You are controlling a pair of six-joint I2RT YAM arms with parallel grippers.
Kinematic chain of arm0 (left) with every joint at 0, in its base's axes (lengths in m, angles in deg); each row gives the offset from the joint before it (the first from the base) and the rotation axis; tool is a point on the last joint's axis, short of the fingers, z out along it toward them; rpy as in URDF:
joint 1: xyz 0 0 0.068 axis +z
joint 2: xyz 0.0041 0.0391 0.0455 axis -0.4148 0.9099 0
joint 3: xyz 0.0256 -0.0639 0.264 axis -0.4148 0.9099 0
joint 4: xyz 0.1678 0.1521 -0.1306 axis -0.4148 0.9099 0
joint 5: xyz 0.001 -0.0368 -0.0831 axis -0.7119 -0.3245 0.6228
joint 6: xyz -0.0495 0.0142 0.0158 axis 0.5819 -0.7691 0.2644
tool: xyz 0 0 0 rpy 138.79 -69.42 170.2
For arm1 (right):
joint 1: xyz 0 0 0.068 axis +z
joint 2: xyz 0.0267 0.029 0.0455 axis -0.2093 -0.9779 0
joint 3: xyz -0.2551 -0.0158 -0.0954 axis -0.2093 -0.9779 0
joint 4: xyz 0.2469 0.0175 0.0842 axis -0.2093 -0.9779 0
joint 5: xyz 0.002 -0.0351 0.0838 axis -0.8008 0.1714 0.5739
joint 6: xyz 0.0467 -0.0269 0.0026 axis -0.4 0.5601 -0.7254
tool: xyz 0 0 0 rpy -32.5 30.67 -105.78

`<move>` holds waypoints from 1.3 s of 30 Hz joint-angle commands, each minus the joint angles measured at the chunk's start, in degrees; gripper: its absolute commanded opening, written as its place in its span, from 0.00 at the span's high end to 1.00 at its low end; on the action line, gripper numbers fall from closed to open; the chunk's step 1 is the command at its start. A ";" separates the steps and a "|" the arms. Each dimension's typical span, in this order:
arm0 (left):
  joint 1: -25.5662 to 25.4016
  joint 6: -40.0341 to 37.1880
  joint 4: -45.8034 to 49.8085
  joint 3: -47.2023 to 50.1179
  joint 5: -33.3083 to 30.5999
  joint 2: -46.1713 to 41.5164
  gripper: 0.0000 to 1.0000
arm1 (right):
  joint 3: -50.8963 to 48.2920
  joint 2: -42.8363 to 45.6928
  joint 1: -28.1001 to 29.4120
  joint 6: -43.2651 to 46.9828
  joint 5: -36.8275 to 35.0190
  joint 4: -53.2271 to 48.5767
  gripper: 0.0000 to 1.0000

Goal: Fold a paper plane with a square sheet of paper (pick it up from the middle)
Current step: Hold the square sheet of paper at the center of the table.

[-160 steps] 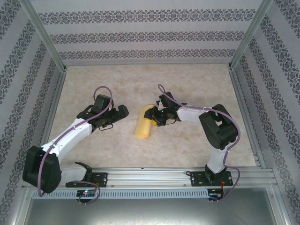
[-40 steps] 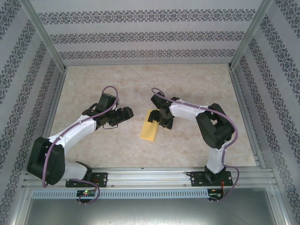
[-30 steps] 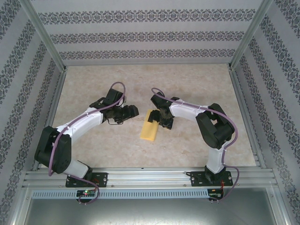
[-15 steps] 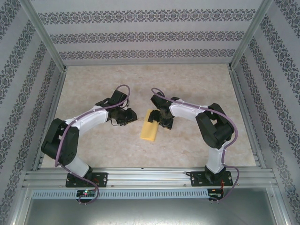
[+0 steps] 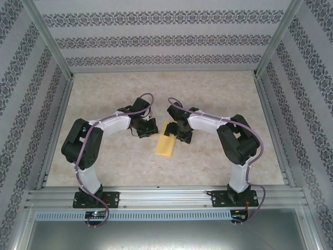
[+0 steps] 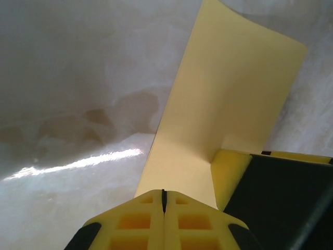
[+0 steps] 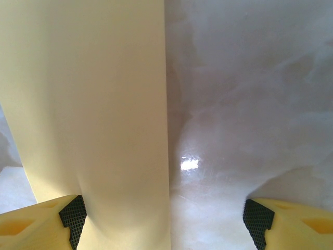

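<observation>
Tabletop [image 5: 218, 88], left hand [image 5: 151, 130] seemingly angled down.

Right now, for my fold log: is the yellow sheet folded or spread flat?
Folded: in the top view the square sheet of paper lies as a narrow rectangle, not a full square. Crease sharpness: cannot tell.

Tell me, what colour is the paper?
The paper is plain pale yellow with no marks, clearest in the left wrist view.

Both arms: white links, black joints.
Left arm [image 5: 112, 125], right arm [image 5: 208, 123] each carry a looped purple cable [image 5: 147, 97]; left gripper [image 6: 163, 203] yellow with moulded square pockets, right gripper [image 7: 165, 216] yellow, black knurled pads [image 7: 73, 214].
</observation>
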 commanded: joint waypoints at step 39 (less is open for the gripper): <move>-2.04 -1.82 4.25 -2.89 -1.51 9.60 1.00 | -6.88 13.52 -1.67 4.79 -0.56 4.97 0.14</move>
